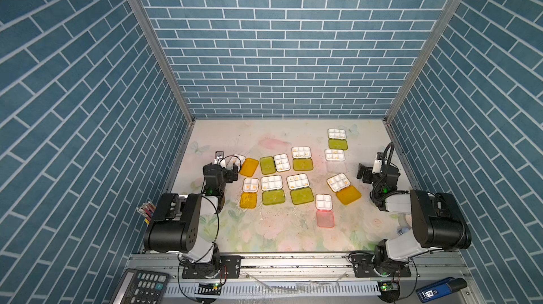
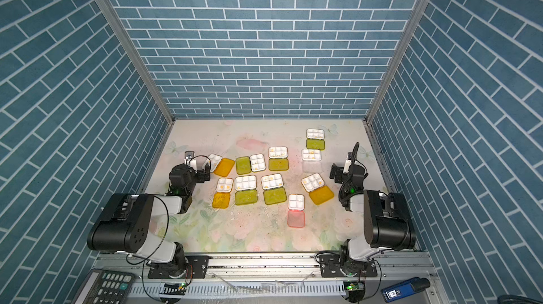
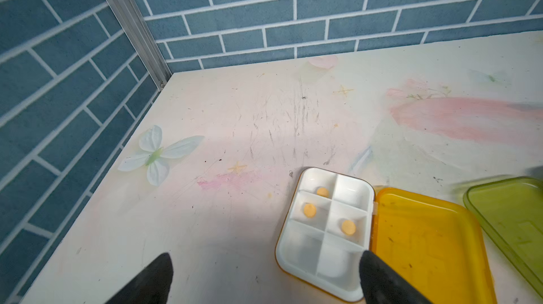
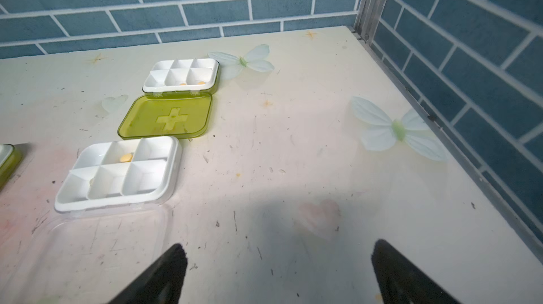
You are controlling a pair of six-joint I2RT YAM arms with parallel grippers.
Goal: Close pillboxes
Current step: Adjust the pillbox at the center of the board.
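Nothing is closed yet: all ten pillboxes [image 1: 271, 182] lie open, lids flat, across the desk [image 1: 264, 229], with the left pincer [image 3: 266, 258] and right pincer [image 4: 279, 245] both spread wide, empty

bright even light, soft shadows, wide-angle edge distortion.

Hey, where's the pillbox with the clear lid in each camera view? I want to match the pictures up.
Top views: the clear-lidded pillbox lies open, right of centre, in the far half, in both.
Left wrist: not in it.
Right wrist: the clear-lidded pillbox is close to the camera, lid flat on the near side.
Shared landmark: the lime-green pillbox just beyond it, farthest from the robot.
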